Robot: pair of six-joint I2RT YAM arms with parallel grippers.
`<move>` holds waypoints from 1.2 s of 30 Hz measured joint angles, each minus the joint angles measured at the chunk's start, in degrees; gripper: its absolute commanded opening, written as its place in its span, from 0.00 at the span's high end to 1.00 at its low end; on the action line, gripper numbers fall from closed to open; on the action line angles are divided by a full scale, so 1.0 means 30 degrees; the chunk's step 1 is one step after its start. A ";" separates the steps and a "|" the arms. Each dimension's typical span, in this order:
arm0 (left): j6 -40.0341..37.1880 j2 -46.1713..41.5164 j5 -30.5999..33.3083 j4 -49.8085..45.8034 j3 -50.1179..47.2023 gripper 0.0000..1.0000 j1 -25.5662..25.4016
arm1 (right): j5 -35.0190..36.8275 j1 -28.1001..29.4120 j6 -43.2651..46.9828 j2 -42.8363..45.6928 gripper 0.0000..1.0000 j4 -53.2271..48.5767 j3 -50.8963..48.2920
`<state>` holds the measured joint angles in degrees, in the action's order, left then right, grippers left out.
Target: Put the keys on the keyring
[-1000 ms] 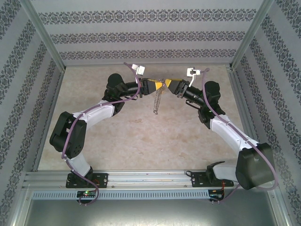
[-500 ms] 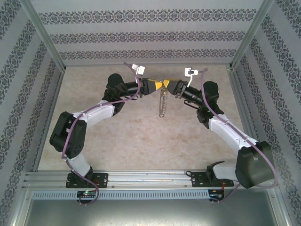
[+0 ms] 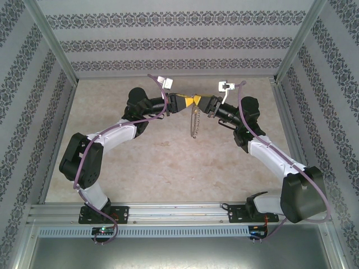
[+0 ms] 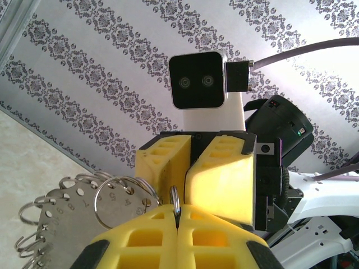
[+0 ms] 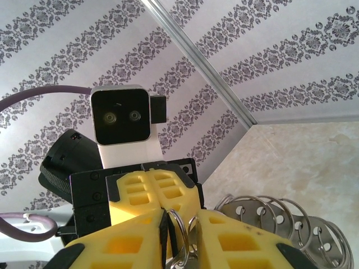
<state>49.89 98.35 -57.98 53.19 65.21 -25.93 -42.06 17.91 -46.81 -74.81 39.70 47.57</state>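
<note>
Patterned walls (image 3: 168, 33) enclose a beige tabletop (image 3: 168, 162), and above its far middle the two arms meet tip to tip. The left pincer (image 3: 189, 101) is clamped, and the right pincer (image 3: 200, 101) is closing, on the thin wire of the keyring (image 3: 194, 120). It hangs between them with its silvery pieces dangling below.

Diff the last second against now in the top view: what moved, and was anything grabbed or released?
The right gripper edged left, so its yellow tips now meet those of the left gripper. The keyring hanging below them swung from slanting down-left to nearly plumb. No grab or release shows: it hangs from between the two grippers as before. The left arm and both bases stayed put.
</note>
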 measured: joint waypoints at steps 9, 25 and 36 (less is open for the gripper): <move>0.0131 0.0000 0.0066 0.0022 0.0000 1.00 0.0022 | -0.0204 -0.0007 0.0058 -0.0080 1.00 0.0007 0.0131; -0.0707 -0.0437 0.0044 -0.0743 0.0000 0.56 0.0619 | -0.1967 -0.1195 0.2353 -0.0495 1.00 -0.3213 0.1654; -0.3869 -0.0831 -0.0852 -0.6120 0.1435 0.57 0.1064 | -0.4947 -0.1435 0.4248 -0.1800 1.00 -0.6127 0.3847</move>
<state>38.28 95.85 -60.53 34.83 69.52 -22.74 -56.90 13.61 -34.06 -80.20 21.32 59.11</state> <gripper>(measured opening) 0.440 0.066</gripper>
